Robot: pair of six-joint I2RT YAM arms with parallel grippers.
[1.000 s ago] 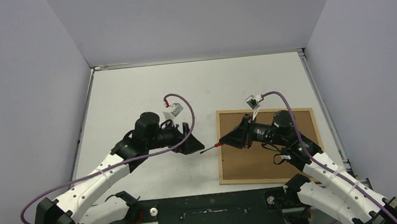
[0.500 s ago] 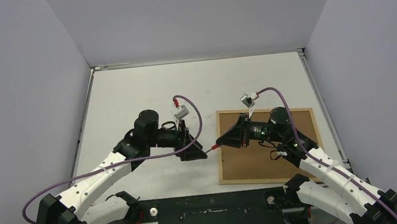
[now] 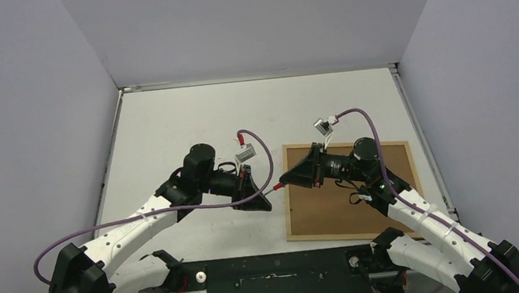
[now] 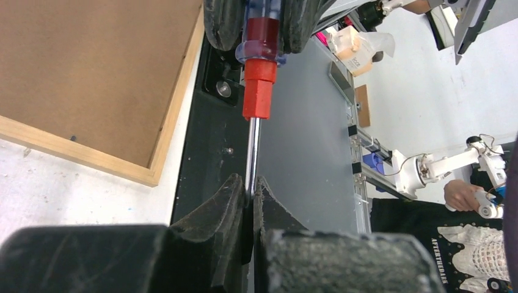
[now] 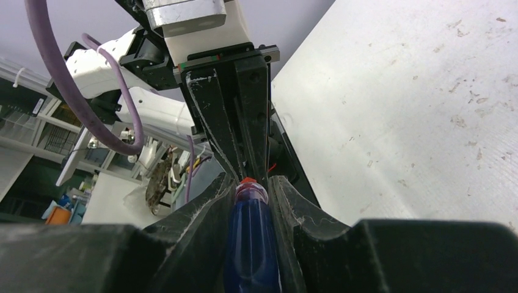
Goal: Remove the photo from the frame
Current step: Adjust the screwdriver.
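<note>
While the two arms meet over the middle of the desk (image 3: 189,117) in the top view, the left gripper (image 3: 261,195) and the right gripper (image 3: 285,180) point at each other, tips close together. A screwdriver (image 3: 275,186) bridges them, only its red collar and a bit of the metal shaft showing. The frame (image 3: 323,238) lies flat on the desk beneath and behind the right gripper, its thin light moulding running round a brown backing panel (image 3: 313,213). The left gripper stands just beyond the frame's left edge.

From the left wrist view, the left gripper (image 4: 248,186) is closed tight on the bare metal shaft of the screwdriver (image 4: 259,91). Straight ahead of it, the red collar and the clear blue handle run up between the right gripper's fingers (image 4: 217,24), one on each side of the handle. A corner of the frame (image 4: 91,160) lies ahead and to the left of this gripper, with the backing panel (image 4: 91,61) inside the moulding.

From the right wrist view, the right gripper (image 5: 250,183) clamps the blue handle of the screwdriver (image 5: 250,244), a finger pressed to either side. Directly ahead, the left gripper (image 5: 241,134) faces it with its two black fingers drawn together; the shaft itself is hidden past the red collar. The pale, scuffed desk (image 5: 427,91) spreads to the right of the gripper.
</note>
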